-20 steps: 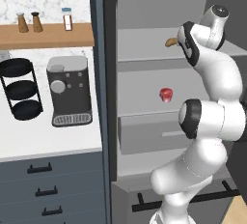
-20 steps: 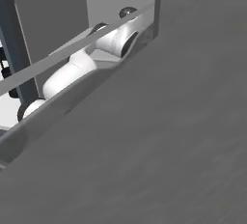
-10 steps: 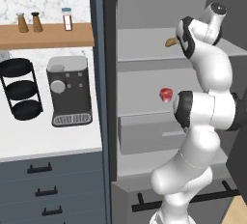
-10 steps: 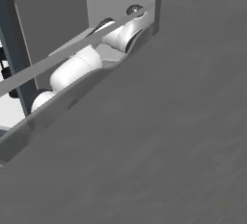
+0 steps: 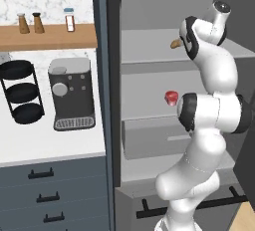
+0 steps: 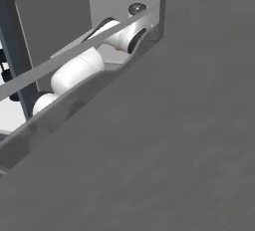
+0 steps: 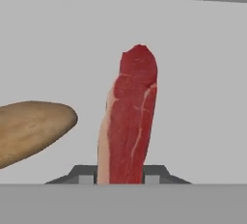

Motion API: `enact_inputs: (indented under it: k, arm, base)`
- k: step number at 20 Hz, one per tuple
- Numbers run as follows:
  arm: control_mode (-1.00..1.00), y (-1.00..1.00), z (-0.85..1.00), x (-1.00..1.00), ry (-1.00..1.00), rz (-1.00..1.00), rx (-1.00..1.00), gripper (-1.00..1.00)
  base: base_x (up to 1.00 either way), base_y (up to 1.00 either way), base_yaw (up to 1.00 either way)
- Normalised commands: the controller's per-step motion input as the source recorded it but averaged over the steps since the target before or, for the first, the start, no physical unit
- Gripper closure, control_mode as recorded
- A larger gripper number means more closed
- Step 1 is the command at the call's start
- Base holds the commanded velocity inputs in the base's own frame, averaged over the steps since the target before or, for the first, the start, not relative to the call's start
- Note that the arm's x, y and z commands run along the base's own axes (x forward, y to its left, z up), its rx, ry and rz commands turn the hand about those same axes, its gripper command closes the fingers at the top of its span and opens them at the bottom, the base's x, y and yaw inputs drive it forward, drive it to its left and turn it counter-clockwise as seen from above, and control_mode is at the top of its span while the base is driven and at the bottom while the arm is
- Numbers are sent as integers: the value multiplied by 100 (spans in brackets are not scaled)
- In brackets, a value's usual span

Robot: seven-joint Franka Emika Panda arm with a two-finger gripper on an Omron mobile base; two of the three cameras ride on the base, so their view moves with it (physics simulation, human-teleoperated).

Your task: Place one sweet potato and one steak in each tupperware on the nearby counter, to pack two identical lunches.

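The open fridge (image 5: 164, 140) is a tall dark-framed cabinet with flat, smooth pale-grey shelves and a boxy grey drawer low down. Its door (image 6: 164, 140) spreads across the right base view as a broad, matte, dark-grey slab. Beside the fridge runs the white surface (image 5: 45, 143), smooth and plain, over blue-grey drawers with thin black bar handles. A brown wooden wall shelf (image 5: 47, 36) hangs above it against white marbled tile, bearing three small bottles.

The white arm (image 5: 209, 120) is made of rounded, glossy segments with dark joints; it climbs from the fridge's foot and reaches to the upper shelf. On the surface stands a blocky grey-and-black coffee machine (image 5: 71, 93) with round knobs and a ribbed drip tray, and to its left a black three-tier stand of round trays (image 5: 21, 98).

In the hand view the steak (image 7: 128, 121) is a long slab of raw red meat, faintly marbled, with a pale pinkish fat strip along its left edge, standing up from between the fingertips. The pincer (image 7: 120, 179) is closed on the steak's lower end. The sweet potato (image 7: 31, 129), rounded, tan and matte, lies just left of the steak, apart from it; in the left base view its brown tip (image 5: 176, 43) shows on the upper shelf. A small red item (image 5: 171, 97) sits on the middle shelf.
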Motion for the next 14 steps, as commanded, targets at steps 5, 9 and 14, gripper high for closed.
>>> enact_inputs:
  k: [5,9,14]
  arm:
    - [-100,13,-33,-81,-6,0,-9,100]
    - [-100,12,2,-100,-1,0,-2,100]
    - [-100,29,28,-100,0,-1,0,100]
  base:
    - [0,0,0]
    - [0,0,0]
    - [0,0,0]
